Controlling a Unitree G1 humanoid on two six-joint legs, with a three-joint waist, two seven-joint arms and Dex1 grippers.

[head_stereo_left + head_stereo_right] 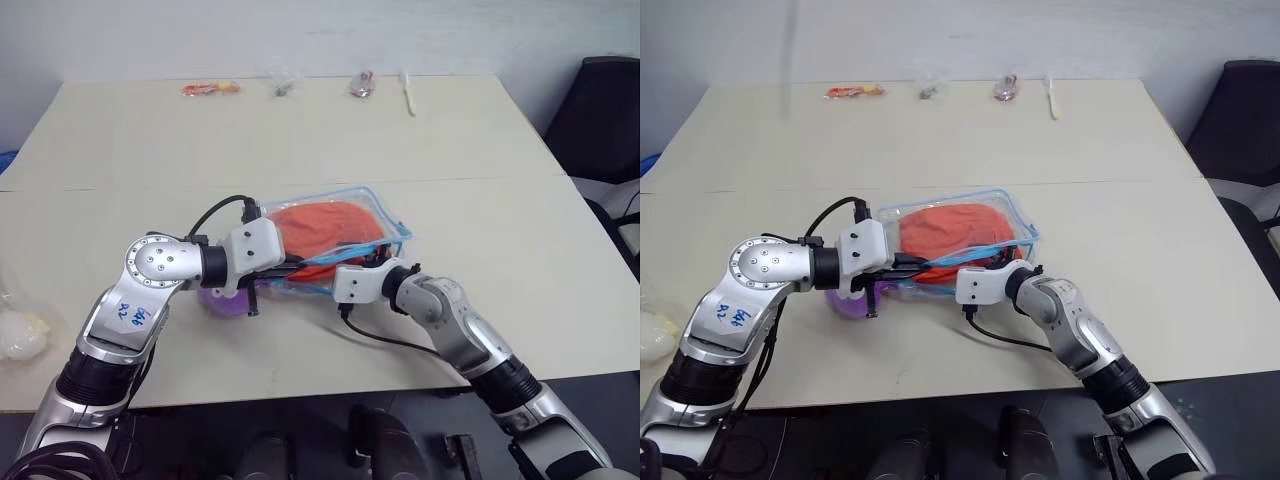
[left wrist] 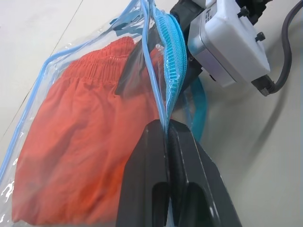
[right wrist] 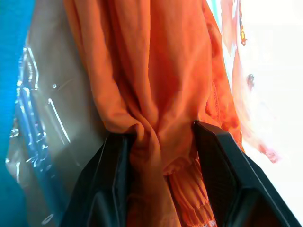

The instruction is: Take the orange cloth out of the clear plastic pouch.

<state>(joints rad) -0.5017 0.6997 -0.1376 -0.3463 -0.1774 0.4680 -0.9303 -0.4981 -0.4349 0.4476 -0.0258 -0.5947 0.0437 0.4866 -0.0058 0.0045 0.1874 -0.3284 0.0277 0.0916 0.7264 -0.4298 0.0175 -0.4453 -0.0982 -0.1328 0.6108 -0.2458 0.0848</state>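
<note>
I see bright orange cloth [image 1: 318, 226] in clear plastic pouch [image 1: 378, 208] w/ light blue edging & zipper. Gripper fingers [image 2: 189, 184] black, wrist housings white. Purple plush toy [image 1: 222, 302] by left arm. Table [image 1: 300, 140] pale beige. Far edge: orange-red packet [image 1: 210, 88].

My right gripper [image 3: 161, 142] has its fingertips part open around folds of the orange cloth [image 3: 156, 71], and their ends are in view. Beyond my left gripper [image 2: 165, 142], the clear plastic pouch [image 2: 57, 71] runs off the picture's edge.
</note>
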